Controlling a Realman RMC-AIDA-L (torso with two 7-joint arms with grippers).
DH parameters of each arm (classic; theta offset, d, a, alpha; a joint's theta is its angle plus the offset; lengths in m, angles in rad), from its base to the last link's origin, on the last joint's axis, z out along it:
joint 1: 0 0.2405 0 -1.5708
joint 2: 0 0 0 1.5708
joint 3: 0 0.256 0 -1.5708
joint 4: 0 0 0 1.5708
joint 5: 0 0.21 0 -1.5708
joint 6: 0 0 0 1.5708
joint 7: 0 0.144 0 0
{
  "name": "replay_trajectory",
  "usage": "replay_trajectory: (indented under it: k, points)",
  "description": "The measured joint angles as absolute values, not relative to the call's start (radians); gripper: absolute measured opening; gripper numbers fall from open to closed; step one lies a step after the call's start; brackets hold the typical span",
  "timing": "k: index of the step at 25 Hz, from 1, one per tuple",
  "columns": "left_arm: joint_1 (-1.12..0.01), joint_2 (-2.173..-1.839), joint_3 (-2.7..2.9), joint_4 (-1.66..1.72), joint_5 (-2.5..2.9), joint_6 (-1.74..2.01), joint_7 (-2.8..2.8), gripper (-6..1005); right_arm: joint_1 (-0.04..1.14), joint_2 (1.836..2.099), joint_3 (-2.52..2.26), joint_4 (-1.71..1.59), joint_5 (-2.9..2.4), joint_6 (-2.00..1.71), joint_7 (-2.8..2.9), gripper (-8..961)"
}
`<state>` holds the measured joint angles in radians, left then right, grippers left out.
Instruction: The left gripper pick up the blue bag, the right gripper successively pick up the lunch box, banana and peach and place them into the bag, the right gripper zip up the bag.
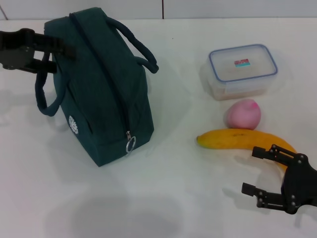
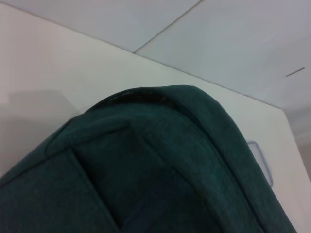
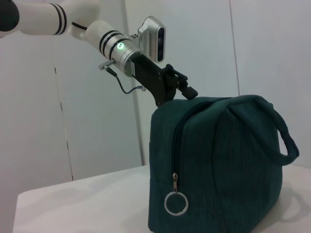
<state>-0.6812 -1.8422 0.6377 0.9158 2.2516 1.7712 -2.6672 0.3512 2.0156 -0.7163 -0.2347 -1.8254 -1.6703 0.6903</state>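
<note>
Head view, near to far. At 5 o'clock I keep the right gripper [image 1: 257, 171] low over the surface [image 1: 163, 198], jaws apart, empty. Beyond it lie the banana [image 1: 237, 139], the peach [image 1: 243, 113] and the lunch box [image 1: 242, 71]. At 9 to 11 o'clock stands the blue bag [image 1: 106, 84], zipped. The left gripper [image 1: 62, 49] is at its far top corner; it is open, not gripping. Step in hand, as I judge: securing the bag. Next, unzipping.

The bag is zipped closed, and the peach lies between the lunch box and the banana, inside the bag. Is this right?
Not quite. In the head view the peach lies on the table, outside the blue bag, between the lunch box and the banana. The bag is zipped closed.
</note>
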Motion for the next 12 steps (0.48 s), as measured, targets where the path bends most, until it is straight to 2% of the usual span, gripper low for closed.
replay_trajectory:
  k: [9,12]
  points:
    - [-0.679,-1.861,0.639,0.902,2.255,1.732,-2.670,832,0.351,2.016,-0.715,-0.235,-1.825,-1.668,0.688,819]
    - [-0.677,-1.862,0.637,0.889,2.255,1.730,-2.670,782,0.350,2.016,-0.715,-0.235,-1.825,-1.667,0.687,818]
